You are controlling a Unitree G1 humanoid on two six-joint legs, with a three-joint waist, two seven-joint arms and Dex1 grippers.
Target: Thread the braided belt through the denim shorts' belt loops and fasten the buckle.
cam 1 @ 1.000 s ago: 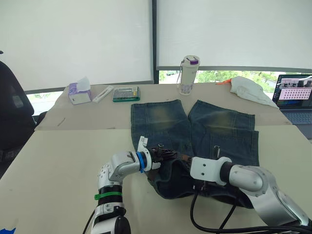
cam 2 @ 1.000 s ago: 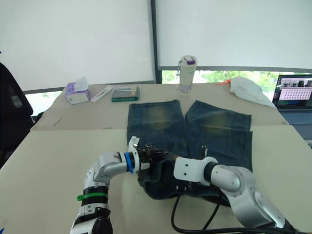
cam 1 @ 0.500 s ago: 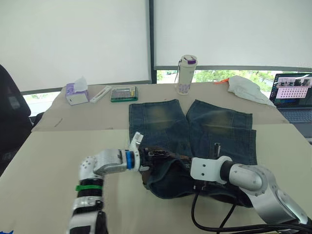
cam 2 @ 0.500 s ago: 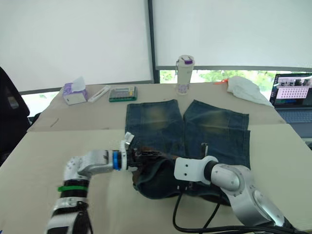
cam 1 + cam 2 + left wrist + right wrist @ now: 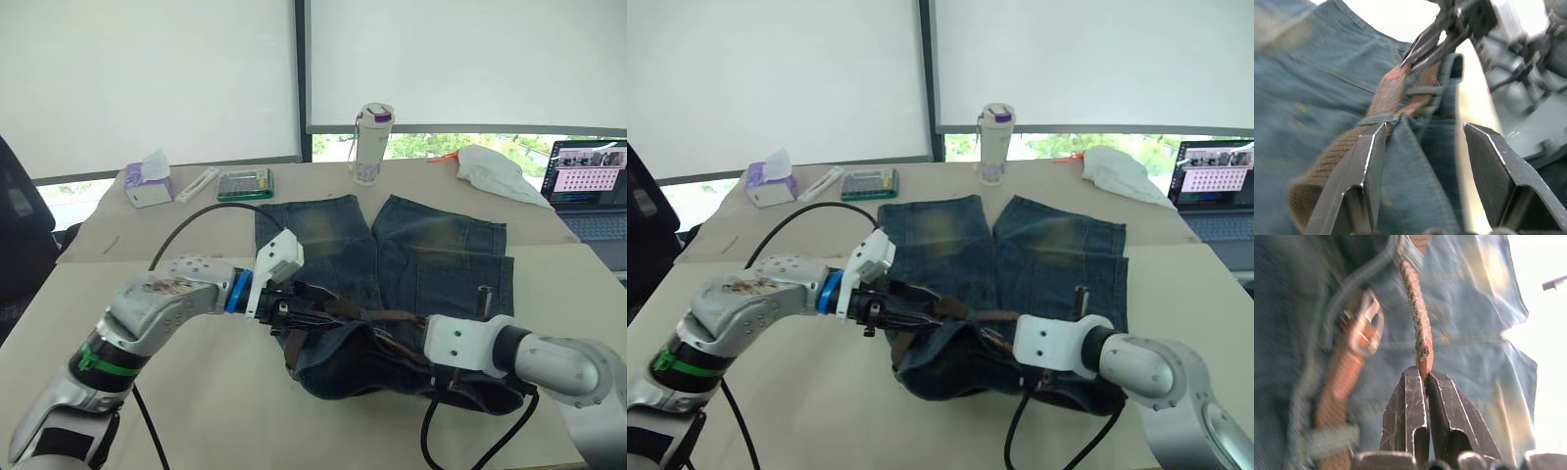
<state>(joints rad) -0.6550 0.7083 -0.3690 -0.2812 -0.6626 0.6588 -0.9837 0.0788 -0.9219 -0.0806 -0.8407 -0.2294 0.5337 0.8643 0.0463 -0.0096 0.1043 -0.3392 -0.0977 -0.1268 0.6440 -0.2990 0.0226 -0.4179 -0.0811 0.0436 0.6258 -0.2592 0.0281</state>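
Right pincer [image 5: 1422,382] pinches the braided belt [image 5: 1418,323] tip beside the buckle [image 5: 1365,328]; left pincer [image 5: 1422,161] gapes over the denim shorts [image 5: 431,245].

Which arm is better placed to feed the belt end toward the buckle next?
Right, probably: its pincer is shut on the braided belt tip, near the buckle. The left pincer is open.

- Faded denim shorts [image 5: 431,250] lie flat on the table, waistband bunched toward the robot.
- A braided belt [image 5: 1376,105] passes under a belt loop [image 5: 1422,90] on the waistband.
- The silver buckle [image 5: 1367,325] rests on the denim.
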